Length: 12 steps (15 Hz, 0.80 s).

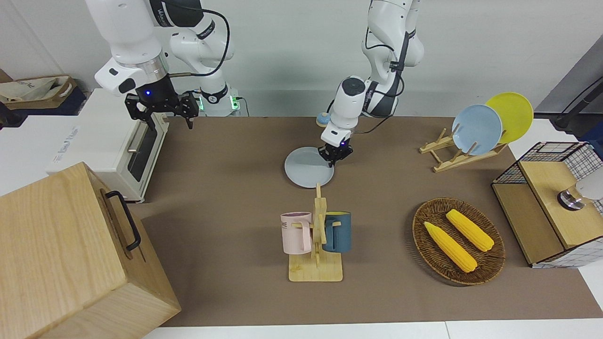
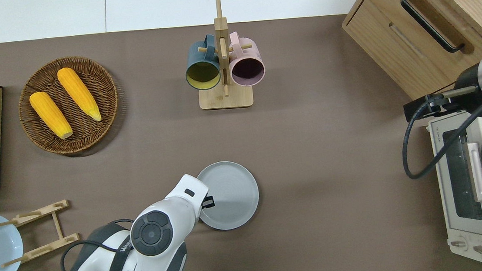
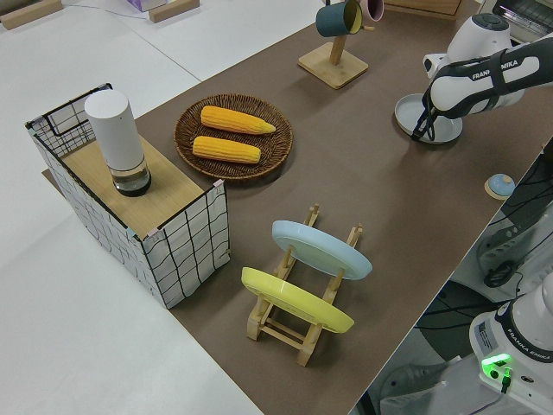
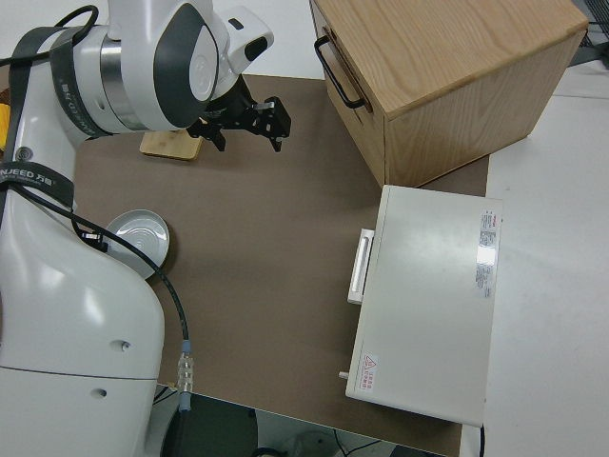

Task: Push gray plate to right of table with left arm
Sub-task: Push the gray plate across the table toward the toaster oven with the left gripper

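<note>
The left arm's small black two-finger gripper (image 1: 335, 158) sits low at the rim of the round, shallow, pale gray-blue plate (image 1: 308, 167), on the edge toward the left arm's end of the brown matte table (image 1: 226, 197); whether its fingers are spread or closed cannot be told from here. The plate lies flat, nearer to the robots than the wooden mug stand with a pink mug and a dark blue mug (image 1: 316, 235). From overhead, the gripper (image 2: 206, 202) pokes out from under the white wrist, right over the plate's (image 2: 228, 195) rim. The left side view shows the gripper (image 3: 425, 128) planted at the plate's (image 3: 432, 117) edge, and the fingers are hard to read here too. In the right side view the plate (image 4: 139, 240) peeks out beside the parked right arm, whose gripper (image 4: 244, 121) is spread wide. Judging by looks, the plate is rigid, light and smooth-bottomed, so it should slide easily; a low contact on the raised rim suits a push, while a high one risks tipping or skipping over.
</note>
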{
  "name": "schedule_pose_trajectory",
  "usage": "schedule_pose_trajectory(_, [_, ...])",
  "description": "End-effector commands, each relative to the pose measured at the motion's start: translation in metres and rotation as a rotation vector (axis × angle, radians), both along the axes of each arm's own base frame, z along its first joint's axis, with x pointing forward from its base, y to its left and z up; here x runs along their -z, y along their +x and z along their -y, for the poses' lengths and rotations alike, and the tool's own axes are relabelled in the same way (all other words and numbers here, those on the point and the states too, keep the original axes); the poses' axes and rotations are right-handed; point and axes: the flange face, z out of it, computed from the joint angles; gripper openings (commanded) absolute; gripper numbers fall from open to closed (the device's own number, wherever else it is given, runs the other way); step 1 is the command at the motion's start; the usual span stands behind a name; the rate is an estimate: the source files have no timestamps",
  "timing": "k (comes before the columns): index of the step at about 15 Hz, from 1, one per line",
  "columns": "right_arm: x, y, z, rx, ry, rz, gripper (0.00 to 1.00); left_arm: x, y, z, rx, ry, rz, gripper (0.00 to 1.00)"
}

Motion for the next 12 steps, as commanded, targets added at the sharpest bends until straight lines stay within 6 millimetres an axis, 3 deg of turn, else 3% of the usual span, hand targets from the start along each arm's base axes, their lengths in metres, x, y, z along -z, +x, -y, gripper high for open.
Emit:
schedule_pose_trajectory(1, [-0.003, -0.003, 0.000, 0.004, 0.006, -0.004, 0.983, 0.027, -0.002, 0.047, -0.006, -0.006, -0.020, 0.00])
schedule_pose_trajectory(12, [-0.003, -0.003, 0.000, 0.004, 0.006, -0.004, 0.983, 0.028, -0.019, 0.184, -0.001, -0.078, 0.002, 0.00])
